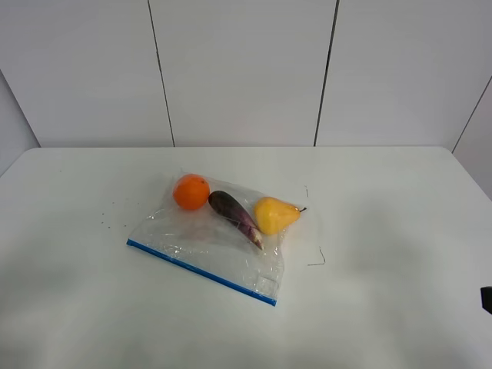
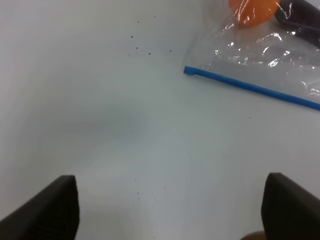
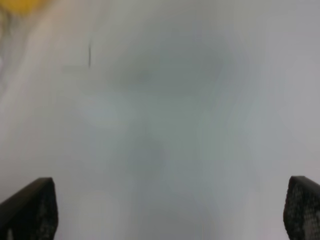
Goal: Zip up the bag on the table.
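Note:
The clear crinkly bag (image 1: 207, 242) lies flat in the middle of the white table (image 1: 400, 200). Its blue zipper strip (image 1: 201, 273) runs along the near edge. An orange (image 1: 191, 191), a purple vegetable (image 1: 234, 215) and a yellow pear (image 1: 275, 214) show through it. My left gripper (image 2: 170, 205) is open and empty over bare table, short of the strip's left end (image 2: 190, 71); the bag (image 2: 260, 50) lies beyond it. My right gripper (image 3: 165, 210) is open and empty over bare table, with only a blurred yellow patch (image 3: 20, 5) at the frame corner.
Small dark specks (image 1: 108, 219) dot the table left of the bag. Thin black pen marks (image 1: 317, 260) sit just right of it. A dark bit of the right arm (image 1: 487, 298) shows at the right edge. White wall panels stand behind the table.

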